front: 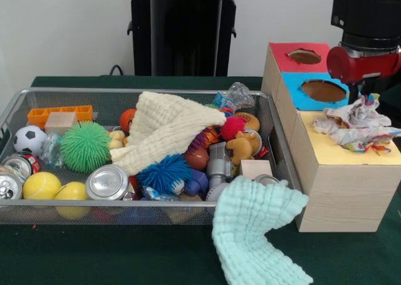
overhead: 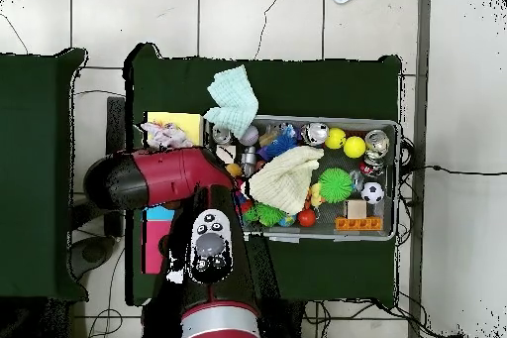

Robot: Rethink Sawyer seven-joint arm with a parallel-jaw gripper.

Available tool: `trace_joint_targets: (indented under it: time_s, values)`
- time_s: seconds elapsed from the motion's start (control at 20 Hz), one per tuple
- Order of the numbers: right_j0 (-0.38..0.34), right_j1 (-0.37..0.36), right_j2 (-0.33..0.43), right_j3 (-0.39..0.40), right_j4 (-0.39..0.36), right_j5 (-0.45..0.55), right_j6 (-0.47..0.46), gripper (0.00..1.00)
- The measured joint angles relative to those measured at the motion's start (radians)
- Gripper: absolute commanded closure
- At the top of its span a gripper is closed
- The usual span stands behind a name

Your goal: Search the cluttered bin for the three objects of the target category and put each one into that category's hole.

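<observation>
Front view shows the arm over the sorting box (front: pixel 338 172), but whether the pincer is clenched or released cannot be told. A crumpled wrapper (front: pixel 357 125) lies on the yellow section, apparently over its hole, the bin (front: pixel 276 131) just beside.

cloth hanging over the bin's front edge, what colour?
Pale mint green cloth, with a waffle-like texture. Clearest in the front view.

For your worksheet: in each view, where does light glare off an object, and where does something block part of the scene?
Front view: glare on the silver can top; the mint cloth hides the bin's front corner. Overhead view: the red arm covers most of the sorting box; pale floor tiles look washed out.
</observation>
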Motion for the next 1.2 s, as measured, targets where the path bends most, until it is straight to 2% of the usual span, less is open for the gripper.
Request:
trace_joint_targets:
  time_s: [0.75, 1.2]
  values:
    - [0.013, 0.029, -0.003, -0.045, 0.002, -0.018, 0.0, 1.0]
    - [0.032, 0.055, -0.031, -0.093, 0.002, -0.017, 0.0, 1.0]
